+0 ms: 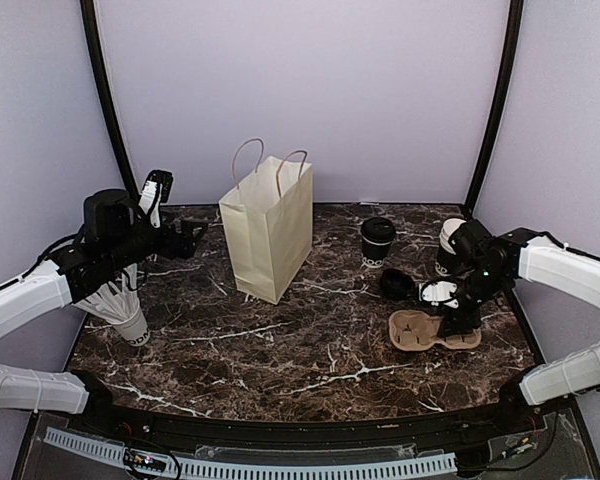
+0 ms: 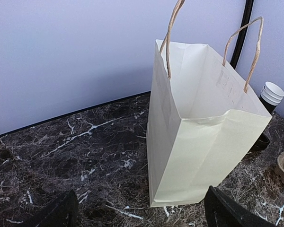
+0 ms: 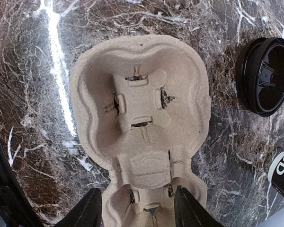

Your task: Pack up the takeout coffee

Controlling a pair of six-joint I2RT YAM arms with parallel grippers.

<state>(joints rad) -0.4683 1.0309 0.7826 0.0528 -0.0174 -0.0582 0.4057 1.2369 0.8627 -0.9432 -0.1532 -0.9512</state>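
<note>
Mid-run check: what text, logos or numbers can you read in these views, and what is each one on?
"OD": cut off at the frame edge, on the cup in the right wrist view.
Print on the standing cups in the top view: too small to read.
Paper bag, pulp tray, loose lid: no text visible.

Our dark marbled worktop carries an upright cream paper bag. Right of the bag we see a black-lidded cup, a loose black lid and a tan pulp tray; left of it, a white cup.
</note>
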